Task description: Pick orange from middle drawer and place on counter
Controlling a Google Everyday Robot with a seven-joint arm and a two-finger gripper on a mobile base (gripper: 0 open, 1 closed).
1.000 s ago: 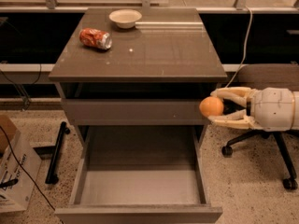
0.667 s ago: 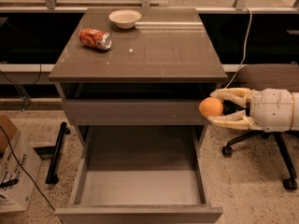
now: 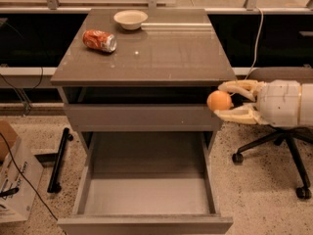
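My gripper (image 3: 221, 101) reaches in from the right, level with the cabinet's top drawer front and just off its right side. Its cream fingers (image 3: 239, 87) are shut on the orange (image 3: 218, 101), a small round fruit held in the air. The middle drawer (image 3: 146, 196) is pulled out wide below, its flat grey floor bare. The counter (image 3: 166, 53) is the glossy grey-brown top, above and to the left of the orange.
A crushed red soda can (image 3: 99, 40) lies at the counter's back left. A white bowl (image 3: 130, 19) stands at the back middle. An office chair (image 3: 283, 136) stands on the floor at right. A cardboard box (image 3: 12, 180) and a black bar (image 3: 58, 159) sit at left.
The gripper and the orange have moved up a little beside the cabinet's right side. Nothing else has moved.
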